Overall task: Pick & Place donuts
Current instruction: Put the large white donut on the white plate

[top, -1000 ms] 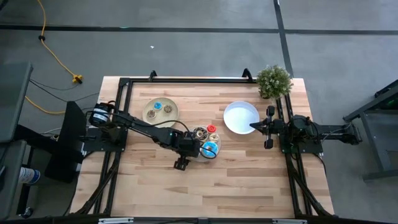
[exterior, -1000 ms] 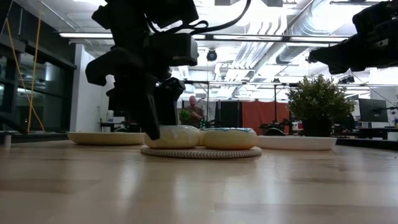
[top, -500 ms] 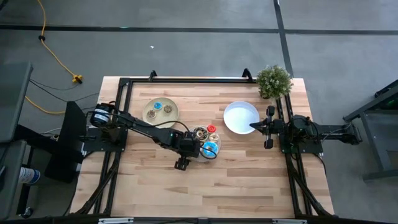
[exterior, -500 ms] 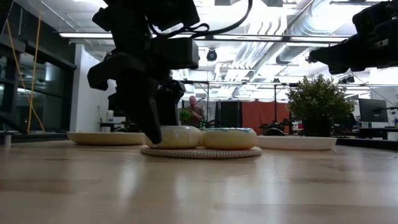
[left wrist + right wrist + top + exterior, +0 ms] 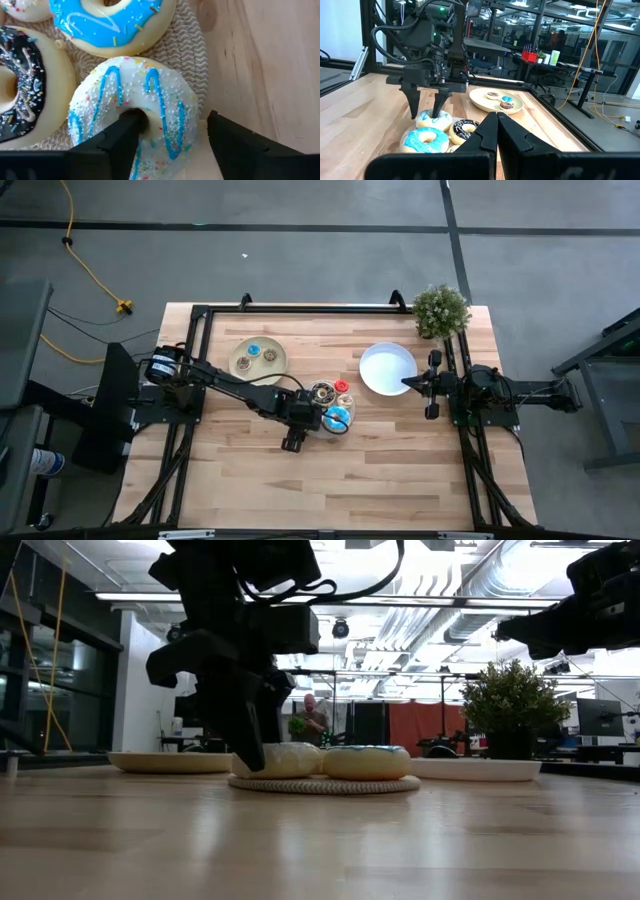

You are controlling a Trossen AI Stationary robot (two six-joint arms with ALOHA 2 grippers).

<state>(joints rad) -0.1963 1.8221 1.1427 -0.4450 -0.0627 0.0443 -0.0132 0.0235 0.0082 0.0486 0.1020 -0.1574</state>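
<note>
On the wooden surface [image 5: 400, 460], mid-area: left arm reaches in from the left edge, right arm parked at the right edge beside the white plate [image 5: 386, 368]. Potted plant [image 5: 440, 310] sits at the far right corner.

Tan plate [image 5: 258, 360] far-left of centre carries three small donuts, one blue-iced, two dark. Woven mat [image 5: 187, 47] at centre holds the main donut cluster; a red-iced donut [image 5: 341, 387] lies at its far edge.

Left gripper [image 5: 170, 142] is down on the mat, straddling one side of the white donut with blue stripes [image 5: 135, 112]: one finger in the hole, the other outside the rim, jaws partly apart, both fingers close to the ring. Can't tell if it's clamped yet. Donut sits flat on the mat in the low view.

Beside it on the mat: blue-iced donut [image 5: 112, 22] and chocolate-iced donut [image 5: 22, 92], both touching the white one.

Right gripper [image 5: 496, 131] hovers near the white plate, fingers closed, holding nothing.
</note>
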